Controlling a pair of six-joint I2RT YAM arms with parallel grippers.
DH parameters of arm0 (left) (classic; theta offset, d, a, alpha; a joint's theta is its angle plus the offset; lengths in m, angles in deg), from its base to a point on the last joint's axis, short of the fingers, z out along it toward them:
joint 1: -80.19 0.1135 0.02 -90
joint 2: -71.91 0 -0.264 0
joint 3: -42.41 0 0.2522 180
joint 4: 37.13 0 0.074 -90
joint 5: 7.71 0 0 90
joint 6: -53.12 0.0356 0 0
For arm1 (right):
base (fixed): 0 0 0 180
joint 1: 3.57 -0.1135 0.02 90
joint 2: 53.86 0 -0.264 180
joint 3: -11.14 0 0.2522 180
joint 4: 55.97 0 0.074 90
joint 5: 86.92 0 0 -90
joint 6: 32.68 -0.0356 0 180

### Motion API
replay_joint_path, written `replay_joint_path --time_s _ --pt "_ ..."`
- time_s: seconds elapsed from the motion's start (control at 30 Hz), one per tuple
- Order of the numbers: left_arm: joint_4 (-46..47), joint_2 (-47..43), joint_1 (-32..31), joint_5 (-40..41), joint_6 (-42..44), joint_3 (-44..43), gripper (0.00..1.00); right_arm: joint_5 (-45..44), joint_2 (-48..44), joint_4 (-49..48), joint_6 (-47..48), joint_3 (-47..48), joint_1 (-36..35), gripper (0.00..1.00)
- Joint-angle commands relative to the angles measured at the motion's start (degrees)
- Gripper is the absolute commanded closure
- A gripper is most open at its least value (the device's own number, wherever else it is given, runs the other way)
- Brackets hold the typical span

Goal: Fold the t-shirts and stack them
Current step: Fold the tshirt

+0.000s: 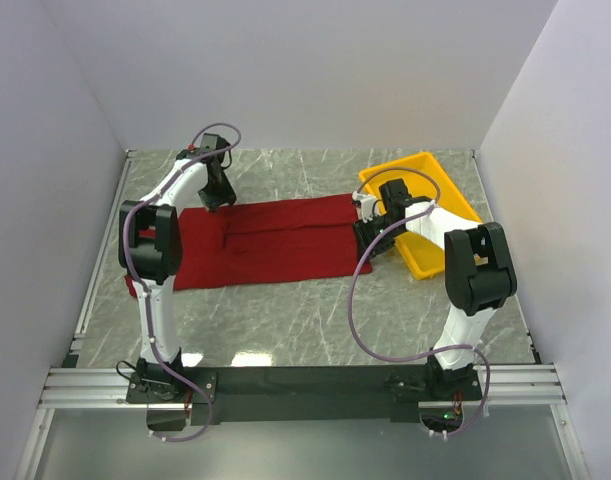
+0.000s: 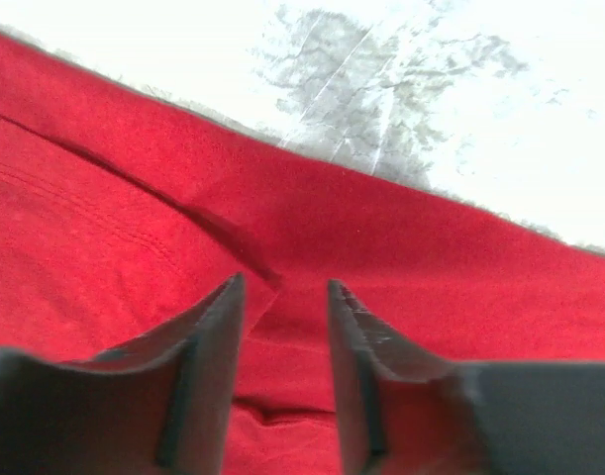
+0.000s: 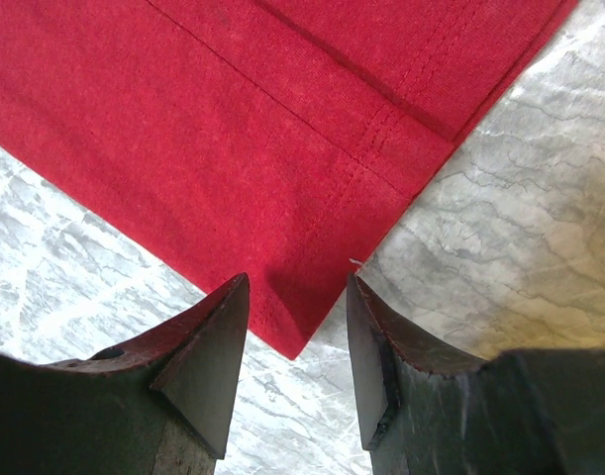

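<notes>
The red t-shirt point(image 1: 275, 240) lies flat on the desk point(image 1: 385, 310); left claw point(image 2: 284, 282) and right claw point(image 3: 298, 279) hang released over its edges

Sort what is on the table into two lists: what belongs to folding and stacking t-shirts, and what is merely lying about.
Belongs to the job:
- dark red t-shirt, partly folded

Merely lying about:
- yellow plastic tray, beside the shirt's right end
</notes>
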Motion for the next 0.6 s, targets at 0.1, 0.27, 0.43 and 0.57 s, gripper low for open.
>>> replay_joint_path --time_s 0.1,0.27,0.43,0.57 --pt "-0.2 -0.3 0.5 -0.3 1.7 -3.5 0.46 -0.1 -0.9 -1.4 -0.2 -0.1 -0.2 0.49" --pt "-1.0 -9.1 4.2 4.3 5.1 -0.7 0.41 0.0 -1.8 -1.7 1.1 0.0 -0.3 0.49" --pt "4.8 -30.1 16.3 -2.9 8.4 22.3 0.34 1.3 -2.7 -1.3 1.4 0.6 0.0 0.49" --pt "10.7 -42.5 34.5 -13.1 9.3 38.6 0.32 2.7 -3.5 -2.2 0.1 -0.4 0.0 0.49"
